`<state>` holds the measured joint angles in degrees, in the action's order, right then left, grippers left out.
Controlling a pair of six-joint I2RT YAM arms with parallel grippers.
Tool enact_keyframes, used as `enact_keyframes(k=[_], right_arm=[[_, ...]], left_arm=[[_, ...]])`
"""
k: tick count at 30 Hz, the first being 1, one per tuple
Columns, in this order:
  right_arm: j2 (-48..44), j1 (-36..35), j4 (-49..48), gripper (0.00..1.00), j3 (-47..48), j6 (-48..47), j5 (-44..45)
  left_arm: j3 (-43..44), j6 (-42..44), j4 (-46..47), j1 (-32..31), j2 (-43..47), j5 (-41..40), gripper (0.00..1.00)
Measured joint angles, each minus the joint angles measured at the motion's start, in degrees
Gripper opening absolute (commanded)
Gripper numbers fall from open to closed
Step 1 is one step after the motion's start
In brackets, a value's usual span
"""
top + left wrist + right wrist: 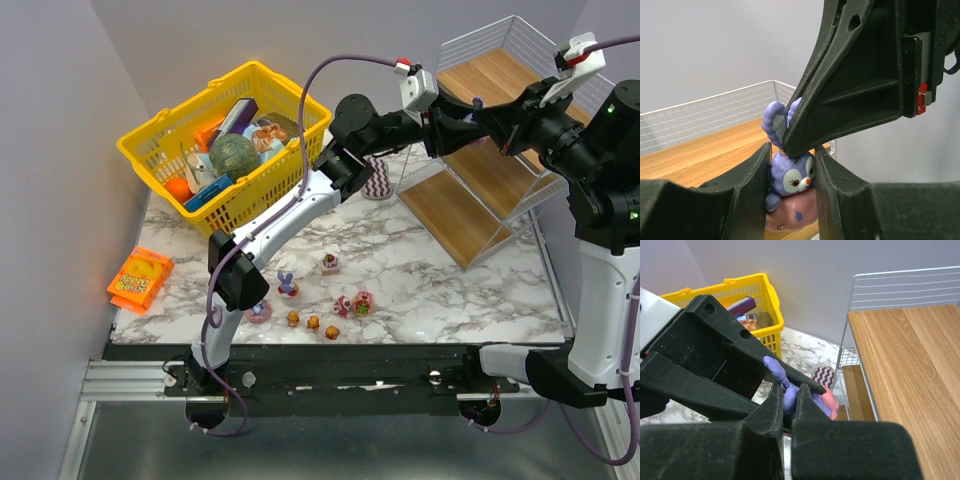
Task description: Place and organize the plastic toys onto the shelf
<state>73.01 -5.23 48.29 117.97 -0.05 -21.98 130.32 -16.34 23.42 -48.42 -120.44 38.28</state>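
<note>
Both grippers meet in front of the top board of the shelf [505, 80] and hold one purple bunny [478, 102] with a pink base. My left gripper [791, 185] is shut on the bunny's body [790, 180]. My right gripper [788, 400] is shut on the bunny's ear [774, 369], pinching it from the side. The shelf's top board also shows in the left wrist view [700, 155] and the right wrist view [905, 350]. On the table lie two more purple bunnies [287, 283] [259, 312], three orange bears [313, 323] and three pink and white toys [362, 302] [330, 263].
A yellow basket [225, 140] full of items stands at the back left. An orange packet [140, 280] lies at the left edge. A purple zigzag pad [377, 178] lies left of the shelf. The shelf's lower boards [460, 215] step down toward the table.
</note>
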Motion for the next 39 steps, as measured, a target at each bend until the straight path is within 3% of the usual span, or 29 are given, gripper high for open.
enact_keyframes(k=[2, 5, 6, 9, 16, 24, 31, 39], right_arm=[[-0.3, 0.0, -0.6, 0.01, -0.4, 0.0, 0.0], [-0.4, 0.0, -0.9, 0.0, -0.5, -0.1, 0.2], [-0.5, 0.0, -0.9, 0.0, -0.5, -0.1, 0.3], [-0.8, 0.0, -1.4, 0.0, -1.0, -0.5, 1.2], [-0.9, 0.0, -2.4, 0.0, -1.0, -3.5, 6.9], [-1.7, 3.2, -3.7, 0.0, -3.8, -5.9, 8.5], [-2.1, 12.1, -4.2, 0.01, -8.1, -6.1, 2.5], [-1.6, 21.3, -5.4, 0.0, -8.0, -5.4, -8.2]], left_arm=[[0.0, -0.1, 0.1, 0.0, 0.0, 0.0, 0.07], [0.1, -0.4, 0.3, 0.0, 0.0, 0.0, 0.47], [0.1, -0.5, 0.3, 0.0, 0.0, 0.0, 0.71], [0.1, -0.5, 0.3, 0.0, 0.0, -0.1, 0.99], [-0.2, 0.4, 0.1, -0.1, 0.3, -0.1, 0.99], [-10.3, 3.5, -0.5, 0.1, 7.6, -0.9, 0.99], [-18.4, 4.8, -0.1, 1.1, 14.5, -1.6, 0.99], [-22.8, 5.4, -0.8, 1.9, 16.3, -1.6, 0.99]])
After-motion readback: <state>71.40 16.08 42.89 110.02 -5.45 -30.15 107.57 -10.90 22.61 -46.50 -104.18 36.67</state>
